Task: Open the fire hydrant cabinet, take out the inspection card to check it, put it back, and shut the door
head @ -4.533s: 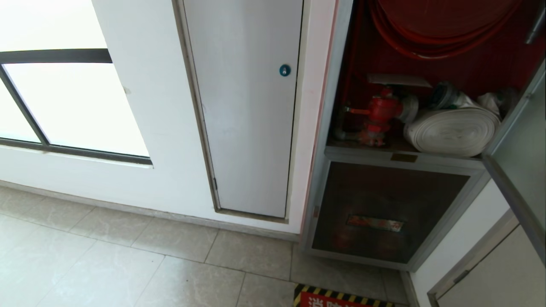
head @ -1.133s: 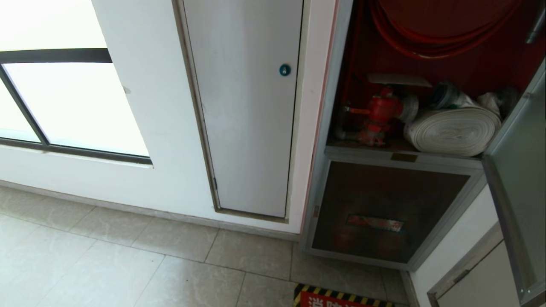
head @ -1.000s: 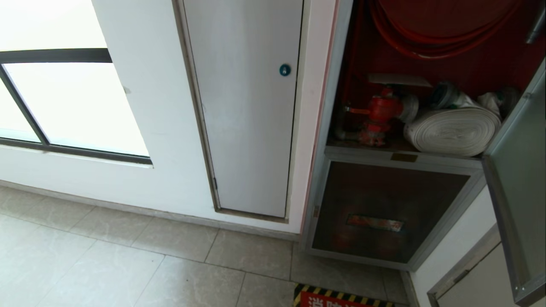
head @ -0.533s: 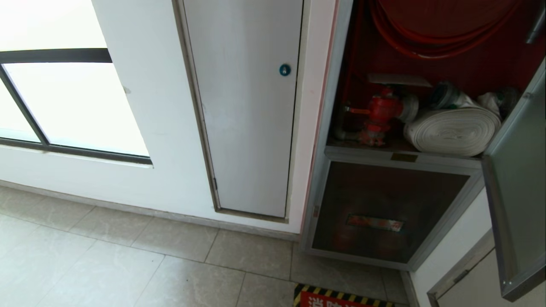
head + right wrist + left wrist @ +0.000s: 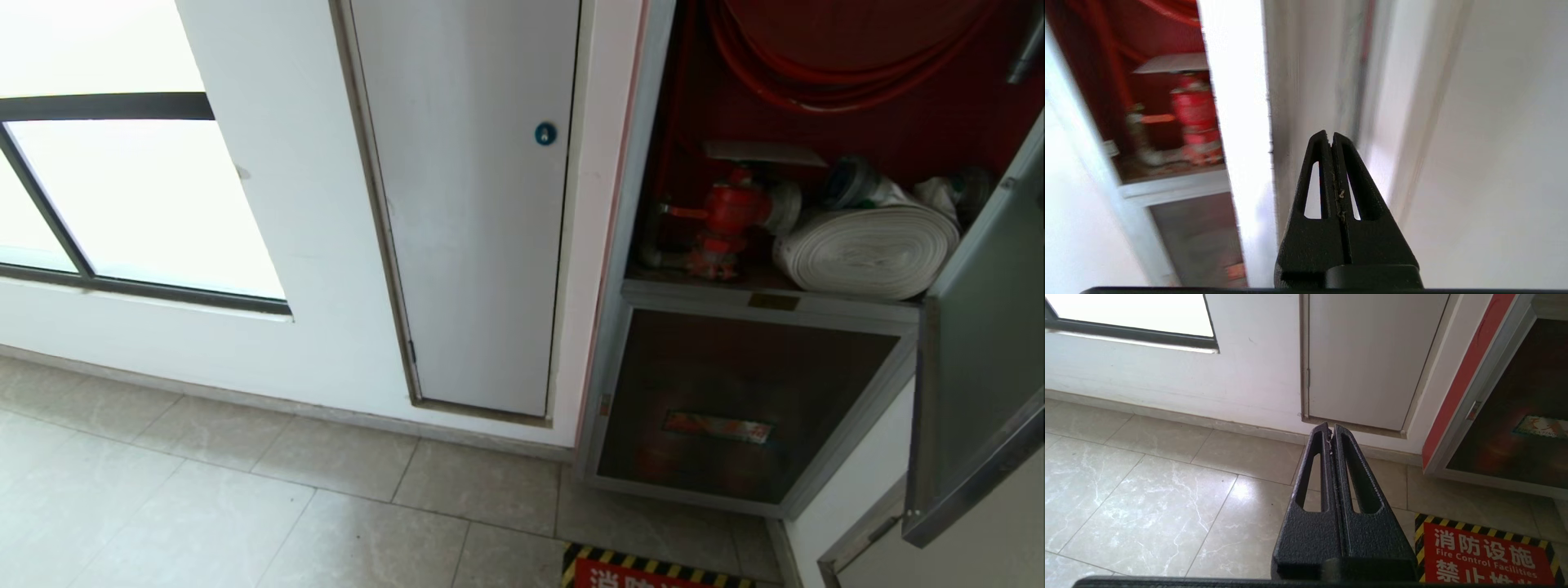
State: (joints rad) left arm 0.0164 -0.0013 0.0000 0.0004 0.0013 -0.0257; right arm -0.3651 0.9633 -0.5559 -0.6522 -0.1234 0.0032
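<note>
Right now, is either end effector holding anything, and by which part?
Nothing held. The left end effector is shut and empty above the floor; the right end effector is shut and empty beside the door.

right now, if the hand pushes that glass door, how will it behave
The door probably swings stiffly as one piece about its hinged side: it is a glass pane in a metal frame, standing partly open beside the fire hydrant cabinet. It looks fairly heavy, so expect momentum. The smooth pane may let the shut right hand slide; pushing on the frame seems safer.
</note>
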